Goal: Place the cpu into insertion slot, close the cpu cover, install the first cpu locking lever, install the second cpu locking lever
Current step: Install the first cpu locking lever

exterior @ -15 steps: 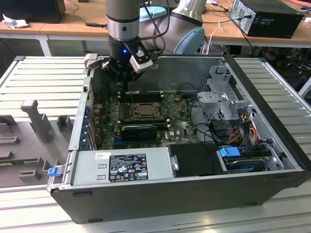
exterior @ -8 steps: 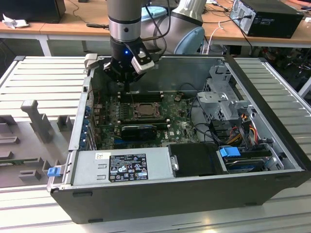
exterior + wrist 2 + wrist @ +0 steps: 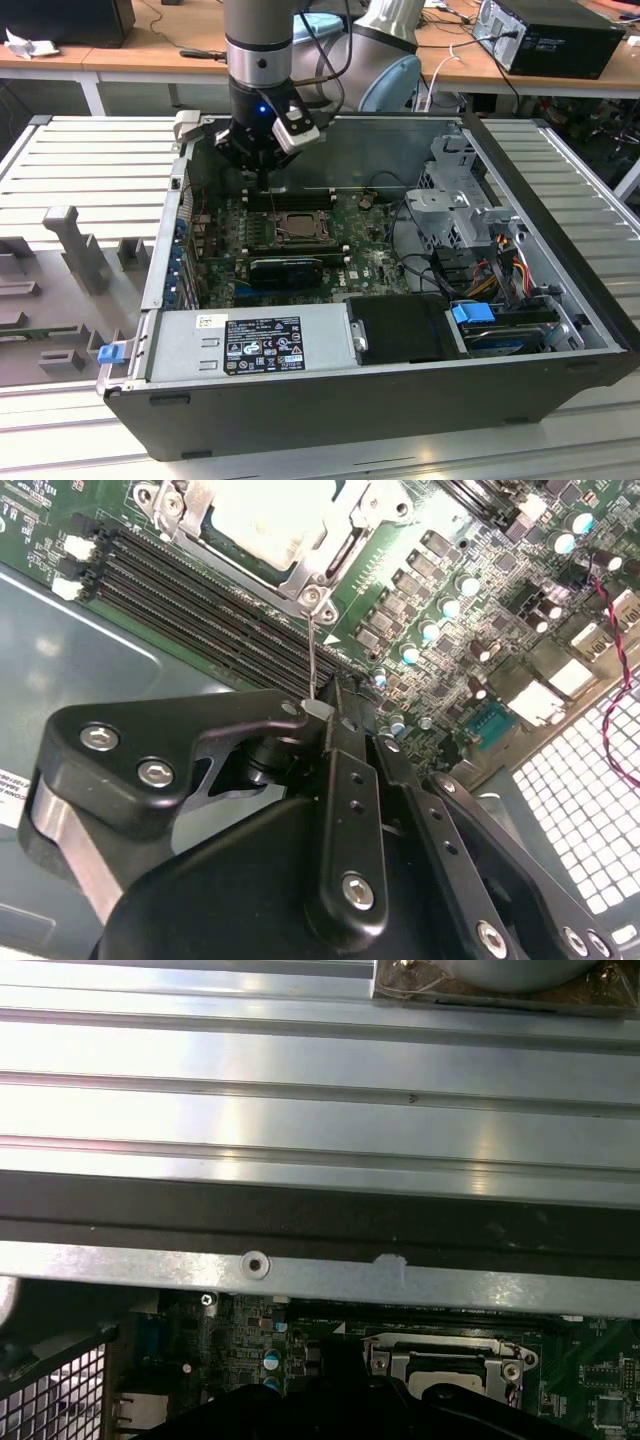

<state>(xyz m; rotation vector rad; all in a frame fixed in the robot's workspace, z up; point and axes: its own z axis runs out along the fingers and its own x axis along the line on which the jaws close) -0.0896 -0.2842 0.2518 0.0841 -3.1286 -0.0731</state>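
My gripper (image 3: 262, 178) hangs over the back edge of the green motherboard, just behind the insertion slot (image 3: 290, 227). In the second wrist view its black fingers (image 3: 345, 780) are shut on the tip of a thin wire cpu locking lever (image 3: 312, 660), which rises from the corner of the socket. The silvery cpu cover (image 3: 322, 565) lies flat over the slot, and the pale face of the cpu (image 3: 260, 515) shows through its cut-out. In the first wrist view the socket (image 3: 440, 1365) lies just past the gripper body.
Black memory slots (image 3: 200, 600) run between the socket and the case wall. A long black card (image 3: 285, 268), the power supply (image 3: 250, 345), a drive cage (image 3: 460, 210) and loose cables (image 3: 500, 270) crowd the case. Its metal wall (image 3: 320, 1280) stands close behind the gripper.
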